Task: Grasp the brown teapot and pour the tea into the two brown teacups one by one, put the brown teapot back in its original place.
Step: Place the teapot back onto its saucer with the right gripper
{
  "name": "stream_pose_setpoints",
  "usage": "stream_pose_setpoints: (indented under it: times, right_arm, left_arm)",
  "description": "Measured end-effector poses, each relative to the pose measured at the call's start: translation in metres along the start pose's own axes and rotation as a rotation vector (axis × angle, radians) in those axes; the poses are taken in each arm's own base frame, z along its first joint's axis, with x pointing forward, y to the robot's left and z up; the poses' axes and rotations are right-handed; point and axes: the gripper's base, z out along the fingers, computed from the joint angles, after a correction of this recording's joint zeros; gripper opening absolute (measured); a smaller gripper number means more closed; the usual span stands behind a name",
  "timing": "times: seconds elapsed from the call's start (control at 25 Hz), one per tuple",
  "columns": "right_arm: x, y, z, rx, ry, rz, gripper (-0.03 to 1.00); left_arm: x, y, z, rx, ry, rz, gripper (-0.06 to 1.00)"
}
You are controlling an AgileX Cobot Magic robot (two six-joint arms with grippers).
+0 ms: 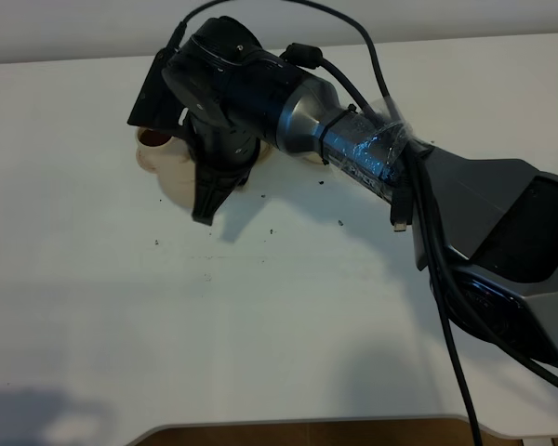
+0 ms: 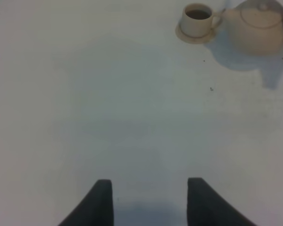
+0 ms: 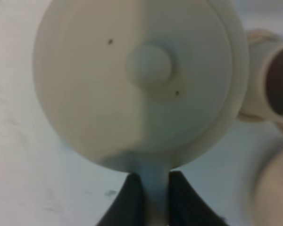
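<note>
In the high view the right arm (image 1: 465, 223) reached from the lower right of the frame to the upper left, its bulky wrist covering most of the teapot (image 1: 175, 177), of which only a pale bulge showed just left of the dark fingers (image 1: 207, 200). A cup (image 1: 152, 141) with dark tea in it peeked out at the arm's upper left edge, close beside the teapot. The right wrist view looked straight down on the teapot's lid (image 3: 146, 70) with its round knob (image 3: 149, 65), and the right gripper (image 3: 153, 200) had its fingers pinching the pot's handle (image 3: 154, 183) between them; a cup (image 3: 273, 84) sat just beside the pot at the right edge of that frame. In the left wrist view the left gripper (image 2: 150, 202) hung above bare worktop (image 2: 108, 103) with its fingers spread apart, well away from the cup on its saucer (image 2: 194, 36) and the teapot at the upper right.
</note>
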Motion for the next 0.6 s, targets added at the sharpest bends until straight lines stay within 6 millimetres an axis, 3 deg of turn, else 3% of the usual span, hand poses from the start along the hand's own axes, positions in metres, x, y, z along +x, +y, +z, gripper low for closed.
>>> stream_pose_setpoints:
  times: [0.32, 0.48, 0.6]
  right_arm:
    - [0.003, 0.007, 0.017, -0.05, 0.037, 0.017, 0.13]
    - [0.002, -0.002, -0.003, -0.011, 0.013, 0.019, 0.13]
    - [0.01, -0.024, -0.023, 0.019, -0.018, 0.06, 0.13]
  left_arm:
    - [0.0, 0.0, 0.0, 0.0, 0.0, -0.001, 0.37]
    - [0.0, 0.0, 0.0, 0.0, 0.0, -0.001, 0.37]
    - [0.0, 0.0, 0.0, 0.0, 0.0, -0.001, 0.37]
